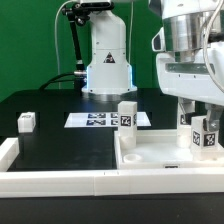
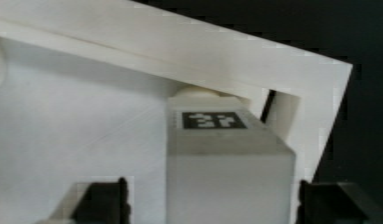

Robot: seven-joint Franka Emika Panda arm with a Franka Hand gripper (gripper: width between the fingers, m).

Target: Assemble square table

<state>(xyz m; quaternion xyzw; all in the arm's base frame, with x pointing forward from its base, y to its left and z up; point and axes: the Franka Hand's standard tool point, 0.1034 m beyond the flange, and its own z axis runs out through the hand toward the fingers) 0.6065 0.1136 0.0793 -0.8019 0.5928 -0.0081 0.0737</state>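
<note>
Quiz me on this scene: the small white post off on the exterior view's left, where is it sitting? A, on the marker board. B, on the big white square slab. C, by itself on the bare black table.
C: the post sits alone on the black table, clearly apart from the marker board and the square slab.

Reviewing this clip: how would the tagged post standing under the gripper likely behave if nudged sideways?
The post looks like stiff moulded plastic, so it should hardly flex. It stands upright, taller than wide, at a corner of the slab; unless already fixed there, which I cannot tell, it may tip. Its flat faces suggest no rolling.
</note>
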